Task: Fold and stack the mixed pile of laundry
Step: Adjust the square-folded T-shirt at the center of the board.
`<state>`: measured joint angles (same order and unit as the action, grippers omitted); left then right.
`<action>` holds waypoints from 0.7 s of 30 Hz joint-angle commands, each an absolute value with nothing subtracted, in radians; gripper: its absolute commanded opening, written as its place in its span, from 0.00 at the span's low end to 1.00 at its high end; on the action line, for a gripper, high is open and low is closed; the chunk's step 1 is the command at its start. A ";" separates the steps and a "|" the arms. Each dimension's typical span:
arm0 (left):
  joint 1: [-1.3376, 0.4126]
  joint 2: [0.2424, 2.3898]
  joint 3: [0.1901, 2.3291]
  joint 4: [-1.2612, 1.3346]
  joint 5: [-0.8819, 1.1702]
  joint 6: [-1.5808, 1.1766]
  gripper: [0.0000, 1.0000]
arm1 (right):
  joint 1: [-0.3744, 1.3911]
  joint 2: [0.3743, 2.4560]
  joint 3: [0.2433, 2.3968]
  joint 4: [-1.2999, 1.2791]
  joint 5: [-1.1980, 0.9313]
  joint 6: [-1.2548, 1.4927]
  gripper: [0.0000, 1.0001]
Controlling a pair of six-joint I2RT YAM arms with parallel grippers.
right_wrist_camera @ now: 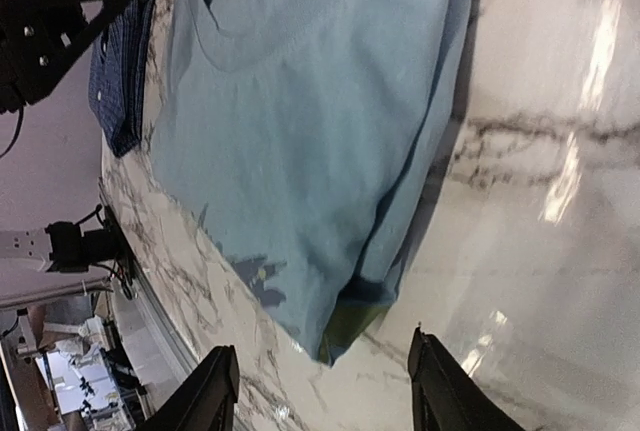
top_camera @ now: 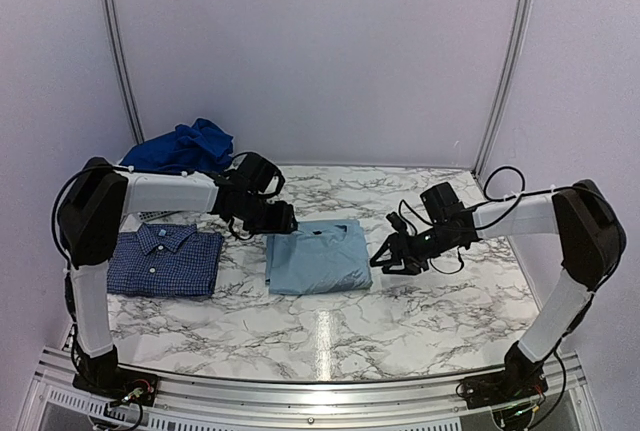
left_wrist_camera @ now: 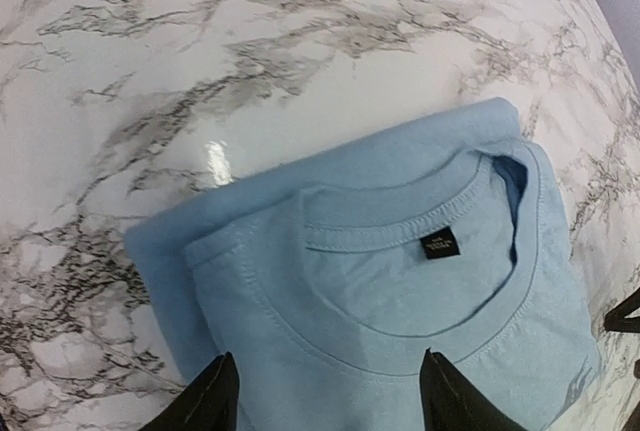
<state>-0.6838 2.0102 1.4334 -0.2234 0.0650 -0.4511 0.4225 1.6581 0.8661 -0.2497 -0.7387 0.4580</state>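
Pale blue T-shirt (top_camera: pixel 318 256) looks folded; my left end effector (left_wrist_camera: pixel 328 359) and right end effector (right_wrist_camera: pixel 320 343) hang spread, empty. Next, probably: stack it onto the checked shirt (top_camera: pixel 165 261).

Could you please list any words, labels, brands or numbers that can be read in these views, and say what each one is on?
Black neck label inside the collar of the pale blue T-shirt: light print, too small to read.
Small white patch at the collar of the navy checked shirt: possibly a tag, nothing readable.
No other text is visible.
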 commanded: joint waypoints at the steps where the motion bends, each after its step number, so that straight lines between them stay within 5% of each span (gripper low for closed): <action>1: -0.623 2.027 1.463 -0.250 0.061 -0.432 0.62 | 0.363 1.746 1.045 -0.211 -0.676 0.434 0.52; 12: -0.568 2.113 1.515 -0.196 0.181 -0.437 0.39 | 0.341 2.069 1.434 -0.341 -0.581 0.376 0.35; 21: -0.566 2.195 1.571 -0.189 0.220 -0.452 0.35 | 0.342 2.165 1.512 -0.339 -0.642 0.378 0.31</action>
